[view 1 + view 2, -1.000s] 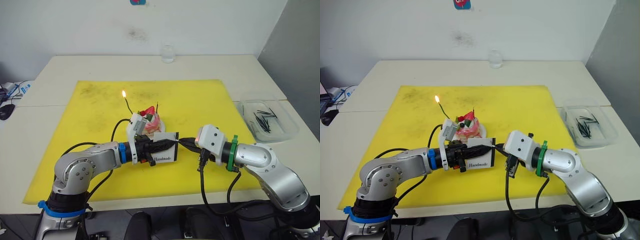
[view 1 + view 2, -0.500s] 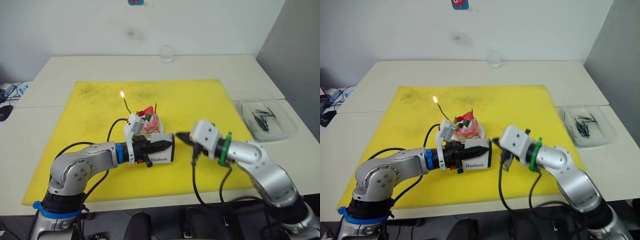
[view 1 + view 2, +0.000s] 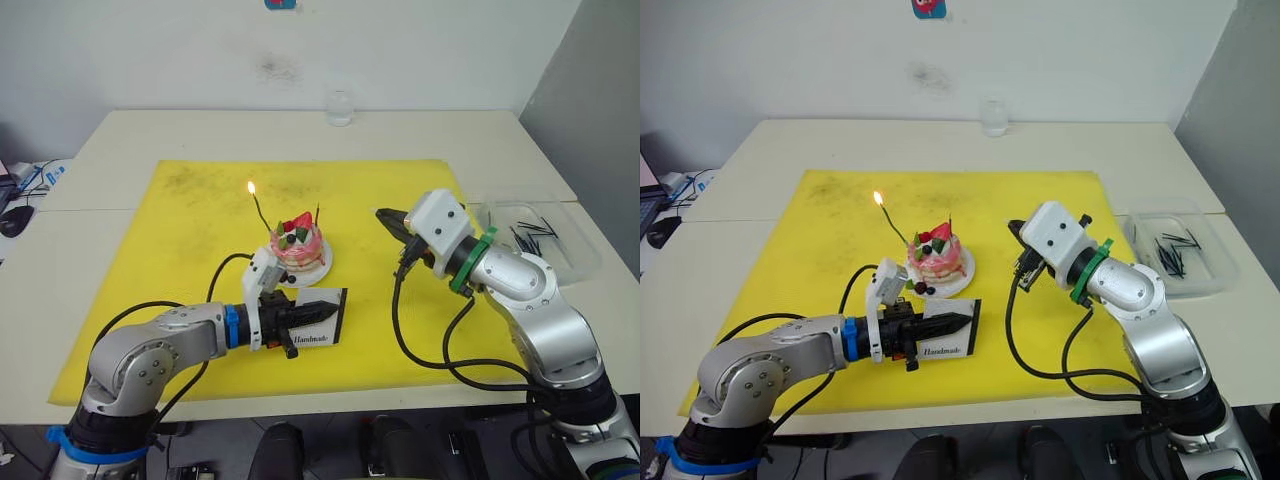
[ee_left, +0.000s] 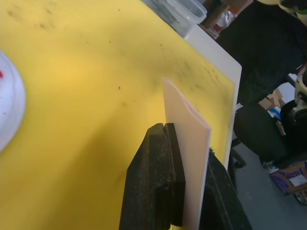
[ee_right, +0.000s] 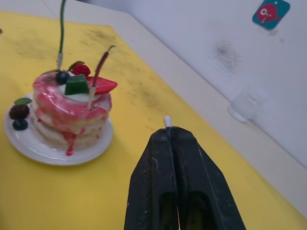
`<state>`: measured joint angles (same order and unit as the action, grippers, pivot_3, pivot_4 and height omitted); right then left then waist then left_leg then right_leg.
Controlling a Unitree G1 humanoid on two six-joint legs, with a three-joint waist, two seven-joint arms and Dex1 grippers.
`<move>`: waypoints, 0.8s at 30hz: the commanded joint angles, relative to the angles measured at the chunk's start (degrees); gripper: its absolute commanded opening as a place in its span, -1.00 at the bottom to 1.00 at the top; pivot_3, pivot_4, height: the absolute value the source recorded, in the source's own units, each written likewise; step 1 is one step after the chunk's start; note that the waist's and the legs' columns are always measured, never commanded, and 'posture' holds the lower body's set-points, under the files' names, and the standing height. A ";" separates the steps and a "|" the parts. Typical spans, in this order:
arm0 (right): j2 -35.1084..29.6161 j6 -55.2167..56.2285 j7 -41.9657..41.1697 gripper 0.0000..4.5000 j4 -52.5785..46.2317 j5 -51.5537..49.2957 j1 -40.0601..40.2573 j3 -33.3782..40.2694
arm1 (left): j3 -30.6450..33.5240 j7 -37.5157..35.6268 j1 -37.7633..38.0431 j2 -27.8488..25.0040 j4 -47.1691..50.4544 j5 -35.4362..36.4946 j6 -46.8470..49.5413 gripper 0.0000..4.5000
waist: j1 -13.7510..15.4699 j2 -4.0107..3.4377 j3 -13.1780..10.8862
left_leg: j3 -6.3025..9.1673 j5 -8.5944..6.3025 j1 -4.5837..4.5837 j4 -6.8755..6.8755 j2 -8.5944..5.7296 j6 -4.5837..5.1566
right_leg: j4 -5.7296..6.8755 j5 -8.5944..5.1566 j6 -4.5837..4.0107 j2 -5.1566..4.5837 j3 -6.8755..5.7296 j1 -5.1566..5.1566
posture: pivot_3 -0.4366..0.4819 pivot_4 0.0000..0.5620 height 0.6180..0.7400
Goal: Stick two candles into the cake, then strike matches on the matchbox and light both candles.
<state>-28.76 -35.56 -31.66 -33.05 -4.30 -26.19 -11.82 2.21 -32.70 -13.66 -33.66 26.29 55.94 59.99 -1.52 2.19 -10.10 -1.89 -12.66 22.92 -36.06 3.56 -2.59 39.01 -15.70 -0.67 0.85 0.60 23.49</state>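
My right gripper (image 5: pixel 169 130), clamped on a match (image 5: pixel 167 121), sits at the cake's (image 3: pixel 299 248) three o'clock; unlit tip, red candle (image 5: pixel 98 67) stays dark.

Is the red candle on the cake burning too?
No. The red candle stands in the cake with no flame on its tip, while the green candle carries a small flame.

– What do the surfaces look like?
– The matchbox (image 3: pixel 318 318) in the left gripper (image 3: pixel 322 311) is matt white card. The mat (image 3: pixel 190 225) under it is dull yellow, smudged. The gripper fingers (image 4: pixel 158 182) are grainy black plastic.
– And by the right gripper (image 5: pixel 169 143)?
– The cake (image 5: pixel 72 103) ahead of it has glossy pink frosting on a smooth white plate (image 5: pixel 43 148); the tray (image 3: pixel 560 262) behind is clear plastic.
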 commanded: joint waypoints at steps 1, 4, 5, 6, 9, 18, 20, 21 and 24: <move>-1.86 1.65 -4.73 -0.99 -4.12 -2.81 0.17 -0.82 | 1.92 1.19 -1.95 1.11 -0.10 0.03 -1.57 -1.00 | 0.00 0.00 0.00 | 0.01 0.00 0.01 0.00 0.00 0.00 | 0.00 0.00 0.00 0.00 -0.01 0.00 | -0.05 -0.47 1.00; -3.67 1.02 -7.21 -0.99 -6.13 -3.72 0.97 -2.01 | 1.69 1.56 -3.36 1.99 -0.92 0.31 -1.32 -1.00 | 0.01 0.00 0.00 | 0.01 0.00 0.02 0.00 -0.01 0.00 | -0.02 0.00 0.00 0.00 -0.02 -0.01 | -0.05 -0.47 1.00; -3.79 0.73 -7.41 -0.99 -6.36 -3.99 1.02 -2.11 | 1.58 1.55 -3.77 2.16 -1.16 0.35 -1.25 -1.00 | 0.00 0.00 0.00 | 0.00 0.00 0.01 0.00 -0.01 0.00 | -0.03 0.00 0.00 0.00 0.01 -0.01 | -0.05 -0.47 1.00; -4.17 0.52 -7.85 -0.99 -6.62 -4.23 1.11 -2.34 | 1.49 1.58 -4.10 2.28 -1.34 0.35 -1.21 -1.00 | 0.00 0.01 0.00 | 0.00 0.00 0.01 0.00 -0.02 0.00 | -0.03 0.00 0.00 0.00 0.01 -0.01 | -0.05 -0.47 1.00; -5.28 -0.37 -8.89 -0.99 -7.54 -4.68 1.73 -3.01 | 1.36 1.52 -5.01 2.62 -1.89 0.49 -1.06 -1.00 | -0.02 0.01 0.00 | 0.00 0.00 0.00 -0.01 -0.01 0.00 | -0.01 0.00 0.01 0.00 0.00 -0.01 | -0.05 -0.47 1.00; -8.98 -0.72 -10.88 -0.99 -9.17 -3.79 3.58 -4.18 | 1.12 0.79 -6.23 2.47 -2.77 0.55 -0.88 -1.00 | -0.08 0.01 0.00 | 0.02 0.00 0.00 0.00 -0.01 0.00 | -0.01 0.00 0.01 0.01 -0.02 -0.01 | -0.05 -0.47 1.00; -9.24 -0.93 -11.12 -0.99 -9.31 -3.93 3.69 -4.38 | 1.03 0.62 -6.37 2.42 -2.75 0.68 -0.77 -1.00 | -0.09 0.01 0.00 | 0.01 0.00 0.00 0.00 -0.01 0.00 | -0.01 0.00 0.01 0.01 -0.01 -0.01 | -0.05 -0.47 1.00; -9.39 -1.02 -11.27 -0.99 -9.40 -3.95 3.82 -4.52 | 0.99 0.56 -6.40 2.42 -2.72 0.69 -0.74 -1.00 | -0.09 0.01 0.00 | 0.01 0.00 0.00 0.00 -0.01 0.00 | -0.01 0.00 0.01 0.01 -0.01 -0.01 | -0.05 -0.47 1.00; -9.68 -1.20 -11.52 -0.99 -9.61 -3.89 4.14 -5.09 | 1.01 0.31 -6.41 2.39 -2.59 0.77 -0.57 -1.00 | -0.08 0.01 0.00 | 0.01 0.00 0.00 0.00 -0.01 0.00 | -0.01 0.00 0.01 0.01 -0.01 -0.01 | -0.05 -0.47 1.00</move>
<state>-37.92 -36.89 -42.87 -40.42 -7.94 -22.01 -16.96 2.74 -31.86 -19.16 -31.24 22.50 56.00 59.59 -1.61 2.20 -10.10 -1.87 -12.66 22.92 -36.07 3.55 -2.59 39.00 -15.70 -0.67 0.86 0.59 23.48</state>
